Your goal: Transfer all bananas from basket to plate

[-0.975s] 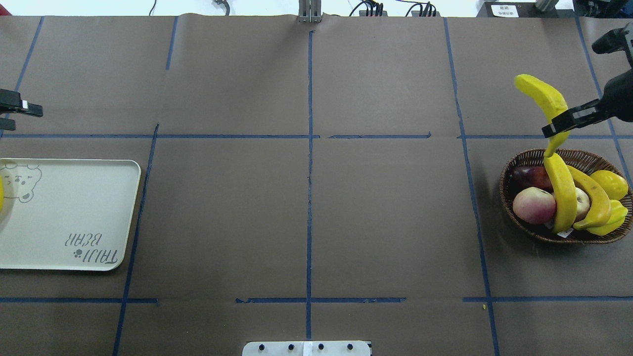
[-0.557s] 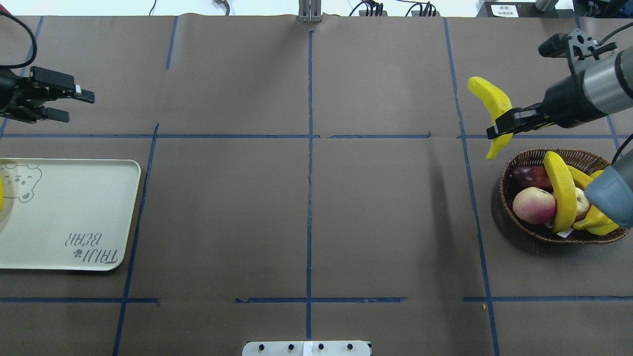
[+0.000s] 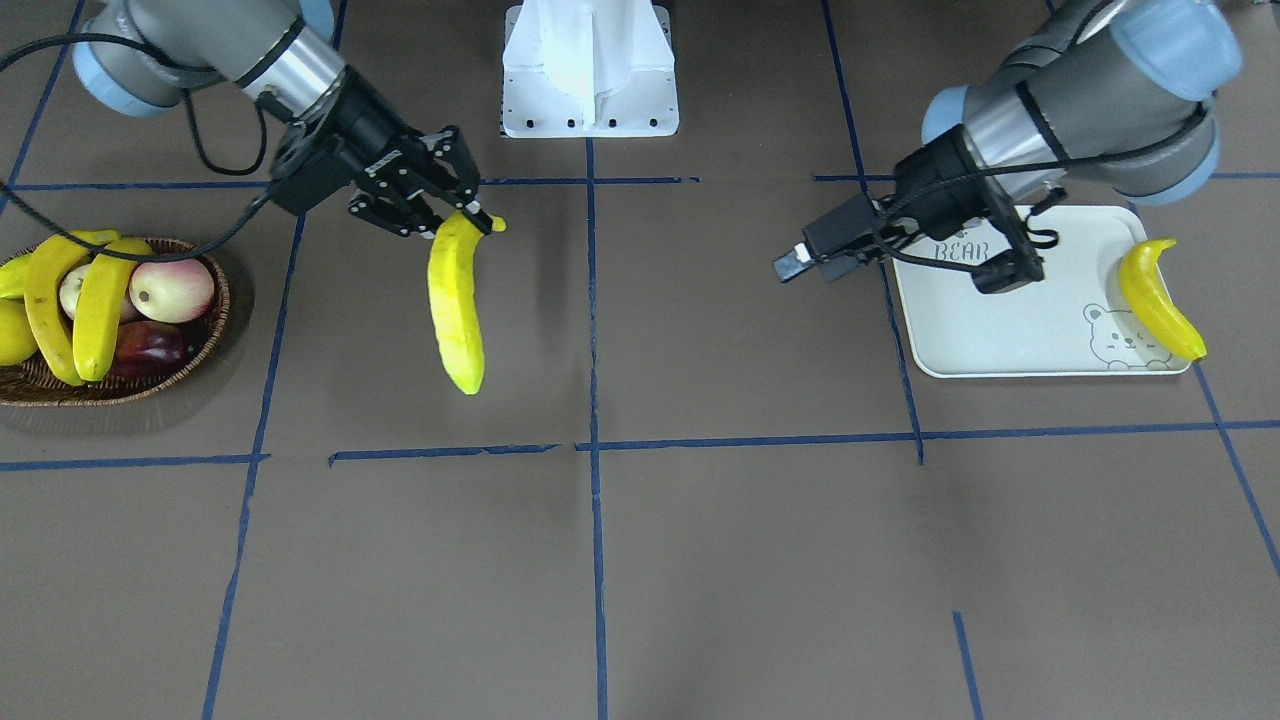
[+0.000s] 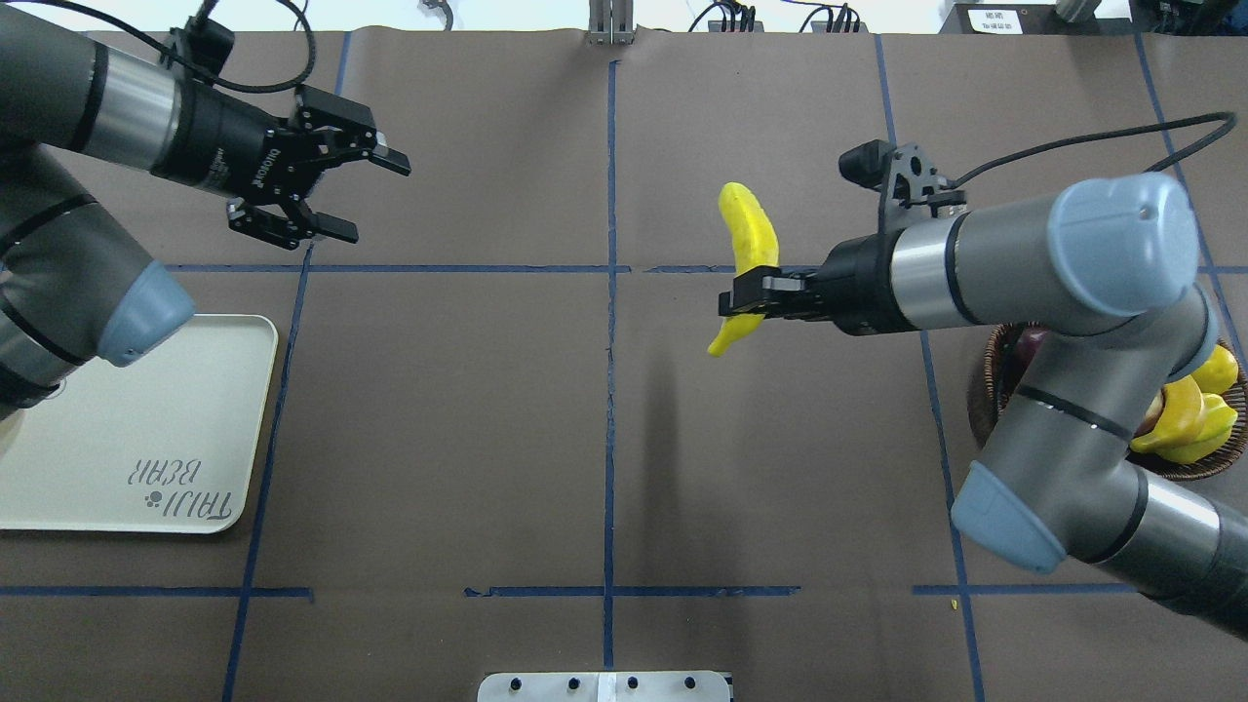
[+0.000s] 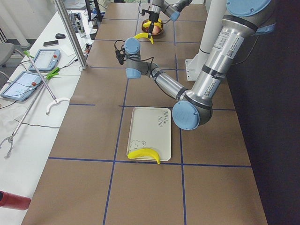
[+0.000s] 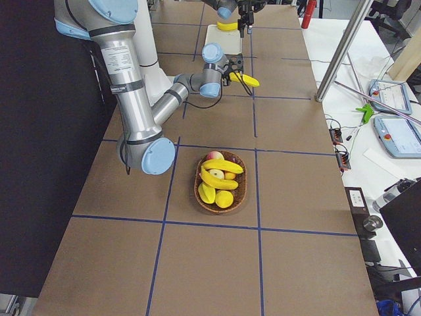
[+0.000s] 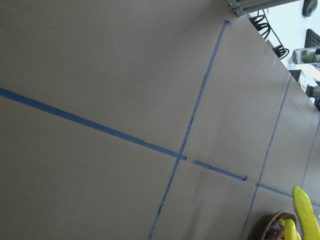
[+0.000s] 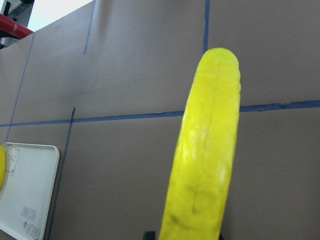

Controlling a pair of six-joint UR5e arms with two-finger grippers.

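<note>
Overhead exterior view: one banana [image 4: 749, 234] hangs in the air above the table [image 4: 439, 439], outside the basket [image 3: 100, 390] and well apart from it. The right gripper [image 4: 729, 302] is clamped on this banana near its stem end. Two more bananas [image 3: 50, 300] [image 3: 100, 305] lie in the basket, across a pink-cream fruit [image 3: 172, 288], a dark red fruit [image 3: 150, 345] and a plump yellow fruit [image 3: 10, 335]. The plate [image 3: 1000, 330] sits at the table end opposite the basket; a fourth banana [image 3: 1155, 300] lies along its edge farthest from the basket. The left gripper [image 4: 375, 200], also far from the basket, has its fingers spread and holds nothing.
</note>
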